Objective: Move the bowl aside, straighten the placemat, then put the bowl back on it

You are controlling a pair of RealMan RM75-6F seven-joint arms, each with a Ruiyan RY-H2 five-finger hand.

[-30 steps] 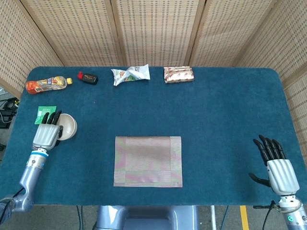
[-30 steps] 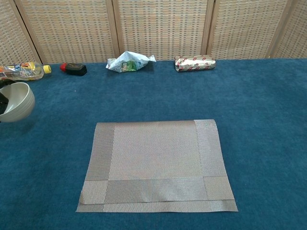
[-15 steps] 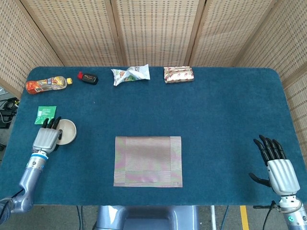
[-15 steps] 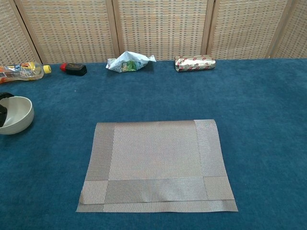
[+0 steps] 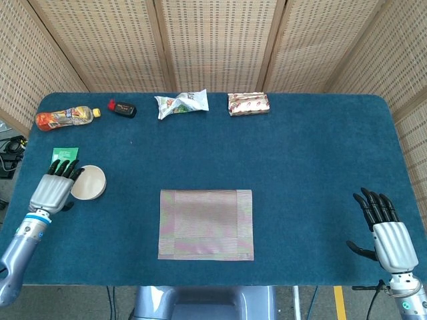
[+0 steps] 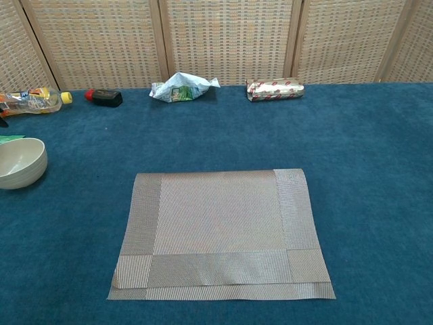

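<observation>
The cream bowl (image 5: 89,182) (image 6: 20,162) stands upright on the blue table, well left of the placemat. My left hand (image 5: 52,189) lies just left of the bowl with its fingers stretched forward and nothing in it. The striped grey placemat (image 5: 206,224) (image 6: 220,230) lies flat at the table's front middle, its edges roughly square to the table. My right hand (image 5: 387,231) hovers open at the front right, far from both. The chest view shows only a fingertip of my left hand and nothing of my right.
Along the far edge lie a drink bottle (image 5: 67,118), a black item with a red cap (image 5: 123,108), a crumpled snack bag (image 5: 181,103) and a foil-wrapped packet (image 5: 248,103). A small green packet (image 5: 64,155) lies just beyond my left hand.
The bowl went from tilted in my left hand to standing flat on the table. The left hand let go of it and drew back to the left. The right hand stayed put.
</observation>
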